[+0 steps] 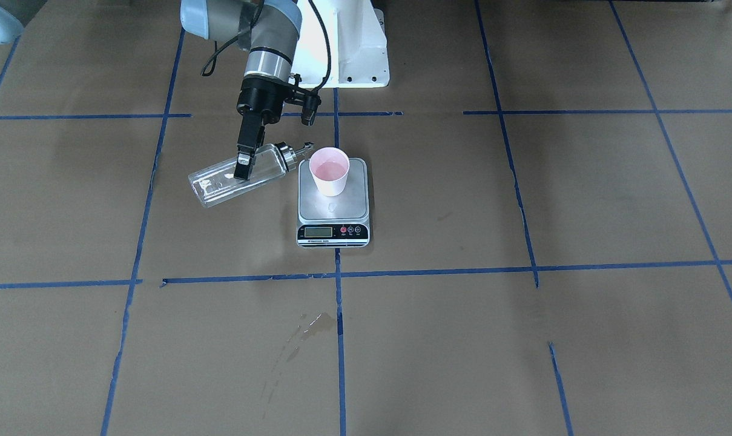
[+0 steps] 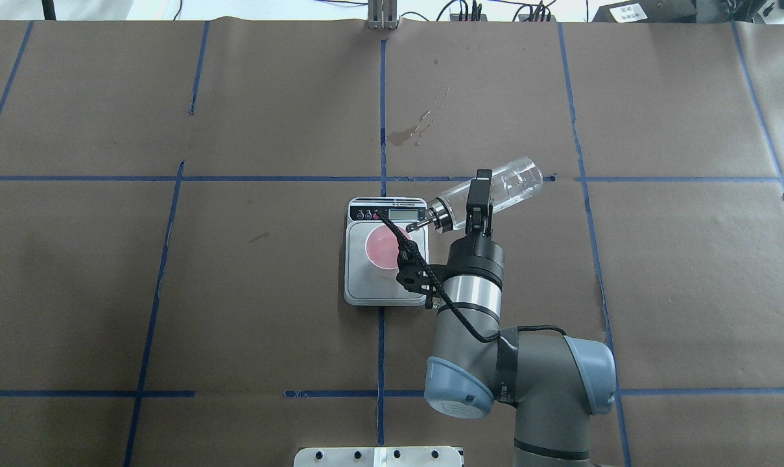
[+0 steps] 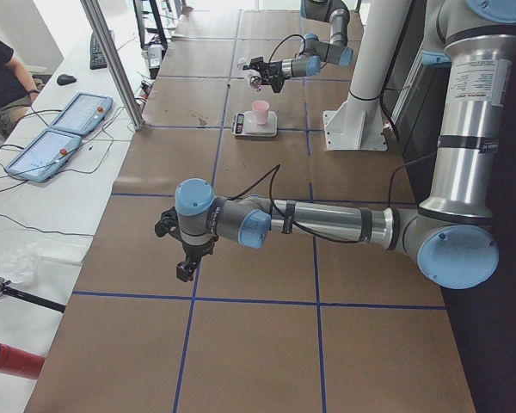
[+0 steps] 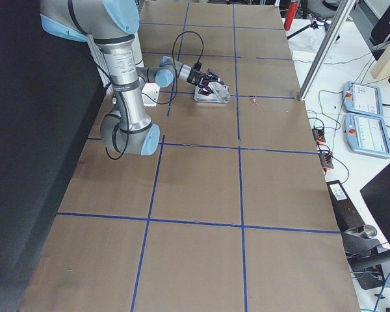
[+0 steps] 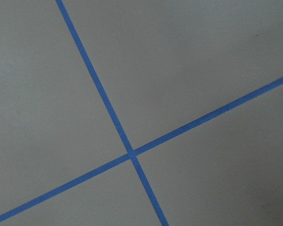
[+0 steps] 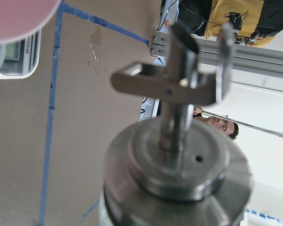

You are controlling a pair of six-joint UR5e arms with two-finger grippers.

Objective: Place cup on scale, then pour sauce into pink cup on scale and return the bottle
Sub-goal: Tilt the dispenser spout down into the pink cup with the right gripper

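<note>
The pink cup (image 1: 329, 171) stands upright on the silver scale (image 1: 333, 209), toward its back half; both also show in the overhead view, the cup (image 2: 384, 250) and the scale (image 2: 366, 285). My right gripper (image 1: 243, 165) is shut on the clear glass bottle (image 1: 214, 181) and holds it tilted almost level above the table. The metal spout (image 1: 305, 147) points at the cup's rim. No stream is visible. In the right wrist view the bottle's collar (image 6: 179, 169) fills the frame. My left gripper (image 3: 185, 262) hovers over bare table far from the scale; I cannot tell if it is open or shut.
A spill stain (image 1: 314, 324) marks the brown surface in front of the scale. The robot's white pedestal (image 1: 347, 48) stands behind the scale. Blue tape lines cross the table. An operators' desk with tablets (image 3: 60, 129) runs along the edge opposite the pedestal.
</note>
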